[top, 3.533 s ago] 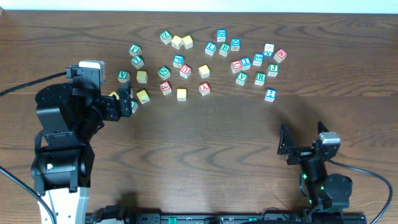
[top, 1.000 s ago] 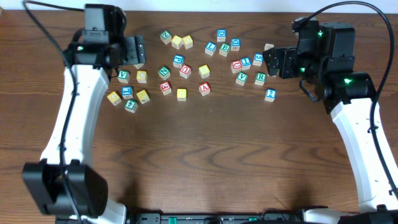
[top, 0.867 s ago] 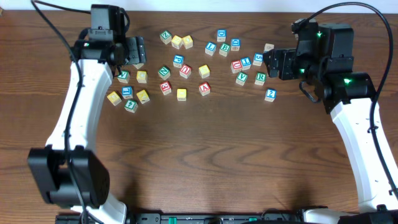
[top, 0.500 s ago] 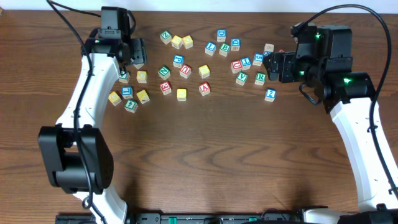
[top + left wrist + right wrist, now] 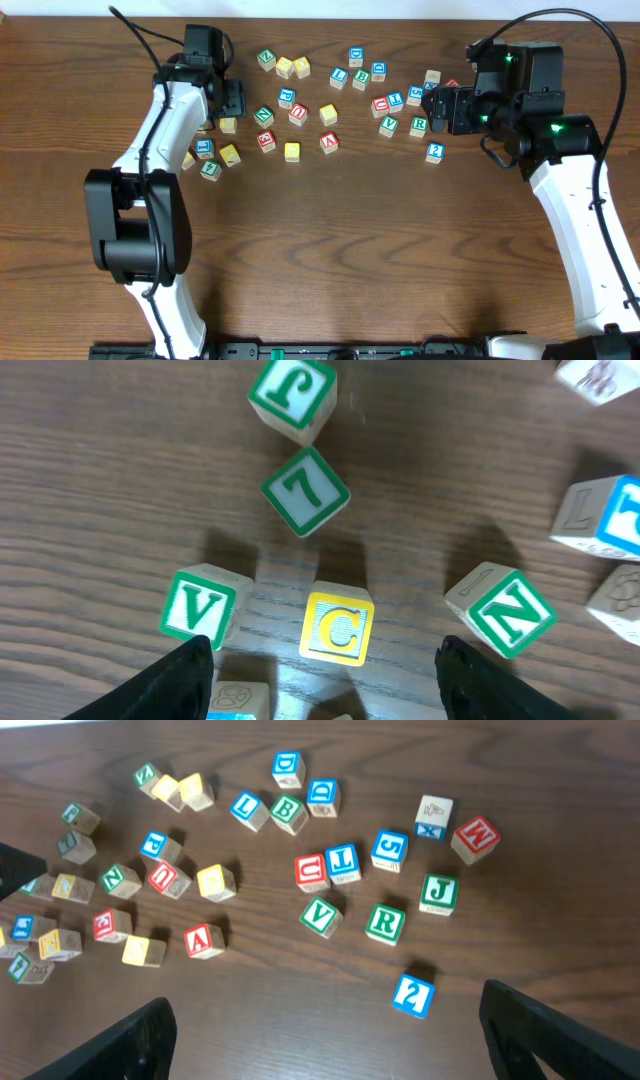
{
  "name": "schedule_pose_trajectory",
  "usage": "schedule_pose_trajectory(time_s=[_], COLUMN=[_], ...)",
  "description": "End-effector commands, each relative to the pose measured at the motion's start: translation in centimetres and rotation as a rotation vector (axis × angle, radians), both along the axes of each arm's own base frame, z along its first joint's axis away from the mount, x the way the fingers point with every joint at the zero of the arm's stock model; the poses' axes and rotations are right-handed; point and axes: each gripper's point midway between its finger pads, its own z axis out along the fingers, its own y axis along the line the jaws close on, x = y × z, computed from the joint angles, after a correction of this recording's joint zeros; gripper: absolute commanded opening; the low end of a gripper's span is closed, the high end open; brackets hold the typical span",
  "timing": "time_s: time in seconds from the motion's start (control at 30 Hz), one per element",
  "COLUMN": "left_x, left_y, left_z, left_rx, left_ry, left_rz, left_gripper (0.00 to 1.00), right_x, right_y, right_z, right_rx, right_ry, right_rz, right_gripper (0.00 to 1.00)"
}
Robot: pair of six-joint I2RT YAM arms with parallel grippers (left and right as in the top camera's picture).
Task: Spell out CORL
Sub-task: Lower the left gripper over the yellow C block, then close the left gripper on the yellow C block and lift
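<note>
A yellow C block (image 5: pixel 338 628) lies on the table between my left gripper's fingers, just ahead of the tips; it also shows in the overhead view (image 5: pixel 228 125). My left gripper (image 5: pixel 325 682) (image 5: pixel 226 100) is open and empty above it. A green R block (image 5: pixel 385 922) (image 5: pixel 418 126) and a blue L block (image 5: pixel 246 807) (image 5: pixel 338 76) lie in the scattered group. Two blue blocks (image 5: pixel 286 765) (image 5: pixel 322 792) bear a round letter; I cannot tell whether either is an O. My right gripper (image 5: pixel 330 1042) (image 5: pixel 440 108) is open and empty, high over the right end of the group.
Near the C lie a green V (image 5: pixel 197 604), a green 7 (image 5: pixel 305 490), a green J (image 5: pixel 292 390) and a green N (image 5: pixel 510 612). A blue 2 (image 5: pixel 412 995) lies nearest the right gripper. Several more blocks are spread along the back of the table (image 5: pixel 320 260).
My left gripper has swung right and forward over the back-left blocks to above the yellow C. My right gripper has moved forward and up to above the right end of the group. No block has been picked up.
</note>
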Motion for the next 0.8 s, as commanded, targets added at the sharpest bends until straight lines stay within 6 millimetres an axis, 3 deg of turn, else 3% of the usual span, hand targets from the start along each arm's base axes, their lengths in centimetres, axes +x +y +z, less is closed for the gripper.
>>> schedule_pose_trajectory(time_s=[0.0,0.17,0.77], left_x=[0.4,0.2,-0.5], left_y=[0.2,0.2,0.2], left_z=[-0.7,-2.2,-4.2], left_rx=[0.004,0.007,0.005], left_ry=[0.010,0.041,0.067], left_rz=[0.013,0.012,0.011], left_gripper=[0.71,0.62,0.62], right_x=[0.2,0.1,-0.1], right_y=[0.4,0.4,0.4], right_z=[0.4,0.3,0.2], right_rx=[0.005,0.004,0.003], right_ry=[-0.001,0.007,0.014], right_rz=[0.000,0.000,0.000], right_gripper=[0.92,0.92,0.95])
